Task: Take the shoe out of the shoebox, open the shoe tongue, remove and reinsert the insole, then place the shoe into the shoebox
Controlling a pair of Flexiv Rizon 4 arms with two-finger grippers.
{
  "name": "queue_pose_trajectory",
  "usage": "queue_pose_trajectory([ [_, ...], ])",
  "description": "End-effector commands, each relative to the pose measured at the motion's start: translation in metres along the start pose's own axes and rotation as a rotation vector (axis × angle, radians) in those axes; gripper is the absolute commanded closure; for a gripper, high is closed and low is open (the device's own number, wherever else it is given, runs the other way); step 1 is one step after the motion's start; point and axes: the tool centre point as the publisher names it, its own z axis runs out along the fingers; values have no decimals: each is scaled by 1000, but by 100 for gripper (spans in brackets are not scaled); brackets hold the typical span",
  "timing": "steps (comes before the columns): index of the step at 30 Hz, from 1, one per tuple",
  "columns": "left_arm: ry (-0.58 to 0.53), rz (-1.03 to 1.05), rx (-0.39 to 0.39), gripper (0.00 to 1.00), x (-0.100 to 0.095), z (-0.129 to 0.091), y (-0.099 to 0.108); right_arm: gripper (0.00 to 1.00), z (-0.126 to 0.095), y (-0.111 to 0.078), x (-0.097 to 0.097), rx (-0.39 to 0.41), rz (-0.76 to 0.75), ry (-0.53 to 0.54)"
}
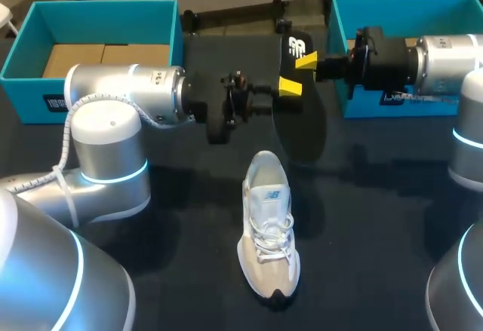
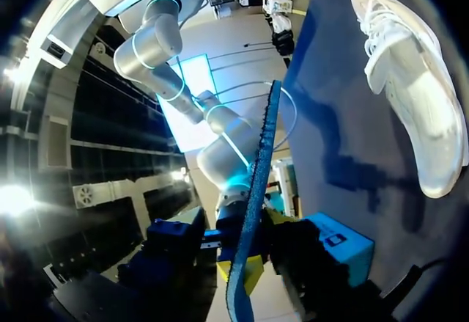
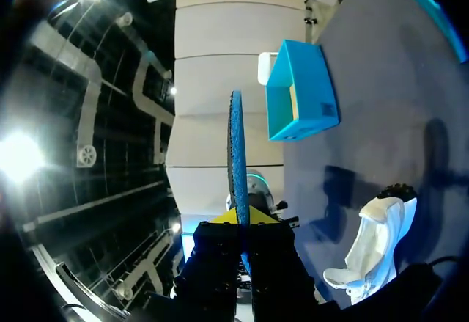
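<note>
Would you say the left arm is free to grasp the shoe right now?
Probably not: the left gripper is closing on the insole, though nothing covers the shoe.

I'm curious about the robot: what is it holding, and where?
The insole. The right gripper pinches it near its narrower end.

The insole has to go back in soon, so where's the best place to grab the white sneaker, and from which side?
Probably its heel collar, from above: the sneaker stands upright on its sole with the opening facing up, so one jaw could drop inside, the other behind the heel.
</note>
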Motion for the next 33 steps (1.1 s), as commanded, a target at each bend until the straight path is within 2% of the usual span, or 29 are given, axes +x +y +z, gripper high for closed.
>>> queue_pose_trajectory([
  [1,-1,6,7,60,-1,-1,-2,100,1,-1,0,-3,1,-3],
  [6,1,11,13,67,-2,0,-3,100,1,-1,0,-3,1,-3],
  [18,9,-4,-14,69,2,-8,0,100,1,-1,0,-3,1,-3],
  [26,8,-2,-16,89,4,-4,1,100,1,-1,0,-3,1,-3],
  [33,1,-2,-18,88,4,-4,1,100,1,-1,0,-3,1,-3],
])
